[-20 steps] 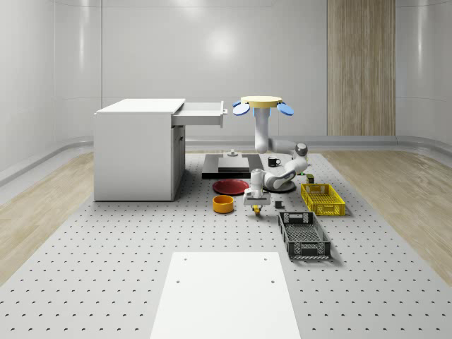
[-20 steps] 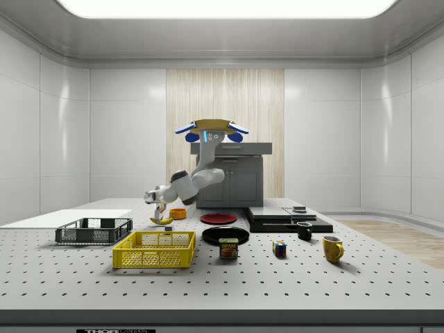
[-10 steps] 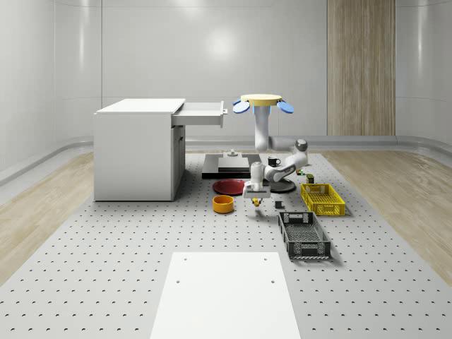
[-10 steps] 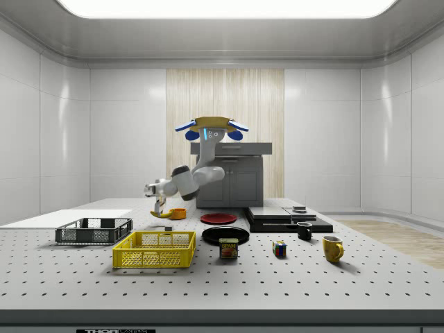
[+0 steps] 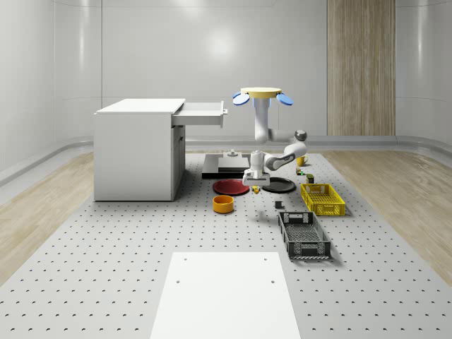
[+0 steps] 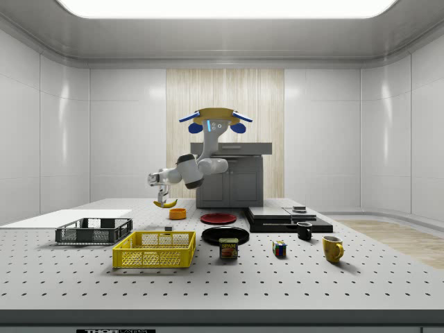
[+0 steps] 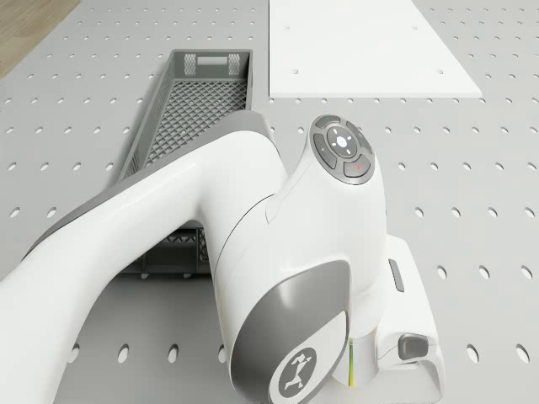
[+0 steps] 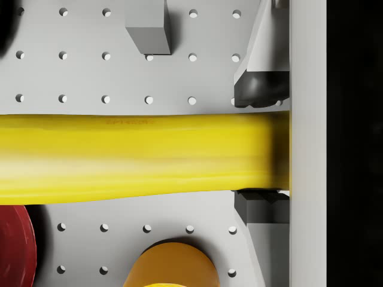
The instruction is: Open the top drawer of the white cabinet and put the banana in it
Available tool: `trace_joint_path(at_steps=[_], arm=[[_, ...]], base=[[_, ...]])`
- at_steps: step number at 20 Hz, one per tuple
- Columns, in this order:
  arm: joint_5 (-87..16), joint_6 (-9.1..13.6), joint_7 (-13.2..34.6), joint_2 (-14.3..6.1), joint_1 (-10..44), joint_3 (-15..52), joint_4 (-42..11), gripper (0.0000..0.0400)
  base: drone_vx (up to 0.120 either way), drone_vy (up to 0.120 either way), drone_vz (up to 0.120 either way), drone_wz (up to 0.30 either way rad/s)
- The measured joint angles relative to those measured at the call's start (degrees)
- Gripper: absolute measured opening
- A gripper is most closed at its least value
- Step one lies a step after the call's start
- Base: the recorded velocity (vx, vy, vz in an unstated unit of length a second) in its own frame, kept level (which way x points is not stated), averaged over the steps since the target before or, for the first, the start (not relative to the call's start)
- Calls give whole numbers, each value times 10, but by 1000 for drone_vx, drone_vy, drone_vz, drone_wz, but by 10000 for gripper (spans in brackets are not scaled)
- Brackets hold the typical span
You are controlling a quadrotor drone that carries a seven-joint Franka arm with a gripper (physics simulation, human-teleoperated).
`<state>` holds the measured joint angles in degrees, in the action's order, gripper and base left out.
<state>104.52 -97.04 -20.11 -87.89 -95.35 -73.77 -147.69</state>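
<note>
Banana (image 6: 165, 204) hangs in the air, clamped between the gripper's (image 6: 164, 195) two fingers, well clear of the perforated table (image 5: 106, 240). A second ago it lay almost at table height beside the orange bowl (image 5: 223, 204); half a second ago it had risen a little; now it sits clearly above the bowl in the side view. In the wrist view the yellow fruit (image 8: 137, 156) runs straight across between the dark fingertips (image 8: 257, 89), which press on it from both sides, with the bowl (image 8: 173, 266) and the edge of the red plate (image 8: 15, 245) on the table below.

The drone (image 5: 260, 94) hovers above the table near the black plate (image 5: 281, 186), beside the open drawer (image 5: 201, 113) and higher than a second ago. In the side view its rotors (image 6: 215, 118) are tilted now, as they were before. The arm (image 5: 279, 159) is folded up closer to the drone, and the gripper (image 5: 254, 185) now hangs higher up rather than down beside the bowl.

The top drawer of the white cabinet (image 5: 134, 152) stands pulled out, as it did earlier. The grey crate (image 5: 304, 234) and yellow crate (image 5: 322, 198) have not moved; the drone view shows the grey crate (image 7: 189, 109) beyond the arm's wrist (image 7: 312, 278).
</note>
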Motion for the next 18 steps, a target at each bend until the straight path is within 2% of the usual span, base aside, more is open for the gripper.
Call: trace_joint_path(at_steps=[18], arm=[[-7,-7,-1,-10,-2,-2,-1,190]], base=[[-120,0,120,0]])
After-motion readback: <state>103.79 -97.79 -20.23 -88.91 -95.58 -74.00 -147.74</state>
